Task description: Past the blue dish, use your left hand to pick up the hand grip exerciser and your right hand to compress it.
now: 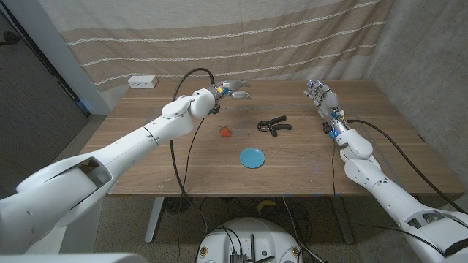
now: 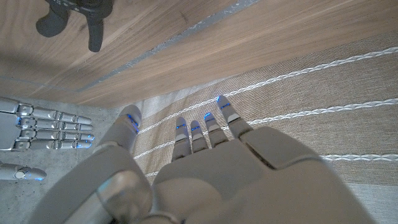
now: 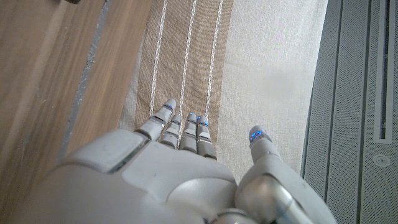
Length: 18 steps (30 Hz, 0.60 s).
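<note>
The black hand grip exerciser [image 1: 274, 126] lies on the wooden table beyond the blue dish [image 1: 253, 157]; its handle ends [image 2: 74, 15] also appear in the left wrist view. My left hand [image 1: 235, 91] hovers near the table's far edge, to the left of and beyond the exerciser, fingers extended and holding nothing [image 2: 205, 162]. My right hand [image 1: 319, 95] is raised over the far right of the table, fingers straight and spread, empty [image 3: 186, 168]. The left wrist view catches it as well, right hand [image 2: 43, 127] with fingers apart.
A small red object [image 1: 226, 132] sits left of the exerciser. A white power strip [image 1: 142, 82] lies at the table's far left corner. A striped curtain [image 1: 219, 36] hangs close behind the table. Black cables [image 1: 183, 124] trail along my left arm.
</note>
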Each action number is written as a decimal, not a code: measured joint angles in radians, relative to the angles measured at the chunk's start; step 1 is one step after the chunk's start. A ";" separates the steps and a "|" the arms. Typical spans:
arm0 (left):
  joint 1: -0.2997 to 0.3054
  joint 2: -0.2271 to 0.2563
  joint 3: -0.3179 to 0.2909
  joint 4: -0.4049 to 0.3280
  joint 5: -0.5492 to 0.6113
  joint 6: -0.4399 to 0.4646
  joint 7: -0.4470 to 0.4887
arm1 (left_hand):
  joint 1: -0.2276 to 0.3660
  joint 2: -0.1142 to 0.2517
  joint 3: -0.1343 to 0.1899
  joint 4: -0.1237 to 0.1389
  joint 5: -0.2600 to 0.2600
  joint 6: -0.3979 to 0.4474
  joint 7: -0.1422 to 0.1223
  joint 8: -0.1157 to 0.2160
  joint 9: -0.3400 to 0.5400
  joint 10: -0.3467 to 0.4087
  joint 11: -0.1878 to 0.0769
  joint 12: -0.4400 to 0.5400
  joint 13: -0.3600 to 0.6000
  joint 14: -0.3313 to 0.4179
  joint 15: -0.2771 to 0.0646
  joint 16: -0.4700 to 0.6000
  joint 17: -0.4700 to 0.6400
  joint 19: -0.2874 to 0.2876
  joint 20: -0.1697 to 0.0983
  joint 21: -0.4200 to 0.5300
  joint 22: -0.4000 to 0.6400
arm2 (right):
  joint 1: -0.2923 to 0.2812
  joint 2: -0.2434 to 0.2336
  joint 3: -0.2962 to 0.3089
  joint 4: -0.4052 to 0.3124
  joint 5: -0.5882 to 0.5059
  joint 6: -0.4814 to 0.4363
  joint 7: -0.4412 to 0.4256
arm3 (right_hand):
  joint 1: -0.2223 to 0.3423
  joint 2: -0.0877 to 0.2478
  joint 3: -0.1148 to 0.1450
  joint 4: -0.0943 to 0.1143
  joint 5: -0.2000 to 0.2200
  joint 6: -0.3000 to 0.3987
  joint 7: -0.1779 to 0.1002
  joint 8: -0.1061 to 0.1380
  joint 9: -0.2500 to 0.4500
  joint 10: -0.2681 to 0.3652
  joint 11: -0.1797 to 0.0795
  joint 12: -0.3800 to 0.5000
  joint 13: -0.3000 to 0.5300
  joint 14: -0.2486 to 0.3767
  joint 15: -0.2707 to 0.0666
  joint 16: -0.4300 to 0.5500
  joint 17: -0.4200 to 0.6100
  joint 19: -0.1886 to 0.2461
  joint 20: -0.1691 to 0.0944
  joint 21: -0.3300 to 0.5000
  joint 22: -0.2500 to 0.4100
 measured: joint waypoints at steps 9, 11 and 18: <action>-0.021 -0.015 0.033 -0.006 0.063 0.046 -0.040 | 0.072 -0.023 0.000 0.000 0.000 0.054 0.007 0.020 0.000 0.066 -0.012 0.016 0.005 0.044 -0.012 0.007 0.000 0.019 -0.001 -0.011 0.003 | 0.003 0.003 0.003 0.015 0.010 0.001 0.014 | 0.001 0.001 0.000 0.000 0.000 0.007 0.004 0.000 0.000 0.004 0.004 0.000 0.000 0.006 0.006 0.000 0.000 0.000 0.000 0.000 0.000; -0.026 -0.019 0.042 -0.006 0.079 0.055 -0.048 | 0.083 -0.025 0.000 0.000 0.000 0.073 0.006 0.027 0.000 0.072 -0.012 0.016 0.005 0.044 -0.012 0.007 0.000 0.021 0.000 -0.011 0.003 | 0.003 0.004 0.003 0.017 0.012 0.001 0.016 | 0.001 0.001 0.000 0.000 0.000 0.007 0.004 0.000 0.000 0.004 0.004 0.000 0.000 0.005 0.006 0.000 0.000 0.004 0.004 0.000 0.000; -0.039 -0.030 0.067 -0.008 0.129 0.083 -0.068 | 0.135 -0.041 0.003 -0.003 0.000 0.136 0.003 0.047 0.000 0.104 -0.019 0.016 0.005 0.050 -0.017 0.007 0.000 0.034 -0.002 -0.019 0.003 | 0.005 0.005 0.006 0.025 0.017 0.002 0.024 | 0.001 0.001 0.000 0.000 0.000 0.018 0.004 0.000 0.000 0.009 0.009 0.000 0.000 0.005 0.006 -0.001 0.000 0.007 0.007 0.000 0.000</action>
